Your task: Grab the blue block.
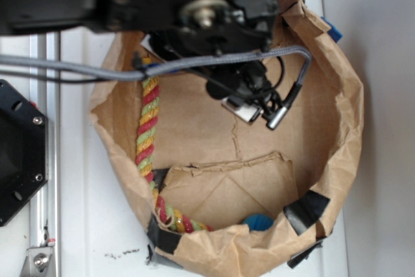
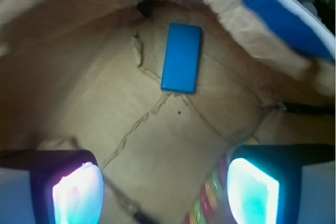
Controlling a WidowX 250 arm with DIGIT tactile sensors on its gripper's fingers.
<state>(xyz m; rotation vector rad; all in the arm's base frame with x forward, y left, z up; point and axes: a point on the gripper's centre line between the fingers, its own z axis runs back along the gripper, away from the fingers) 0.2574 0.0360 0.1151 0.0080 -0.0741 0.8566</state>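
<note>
Blue block [image 2: 181, 57] lying flat on the floor of the paper bag [image 2: 63, 77], just beside a crease and a small tear in the brown paper, well ahead of the gripper [image 2: 165, 190]. Nothing on top of it, nothing touching it but the bag floor. Hidden under the arm in the outside view, so no fix on it from there.

Jaws spread wide, nothing between them, both pads [image 2: 77, 192] glowing at the bottom of the wrist view. Gripper hanging inside the bag, above the floor, not yet over the block.

Probably light and rigid: smooth faces, sharp edges, no give. Likely slippery on the flat faces, so best taken across the narrow width, pads on the two long sides, near the middle of the length. Thin and flat, so a low descent needed, close to the bag floor; soft paper underneath may sag or snag a fingertip at the tear.

Striped rope [image 1: 146, 121] draped along the bag wall, well apart from the block.
</note>
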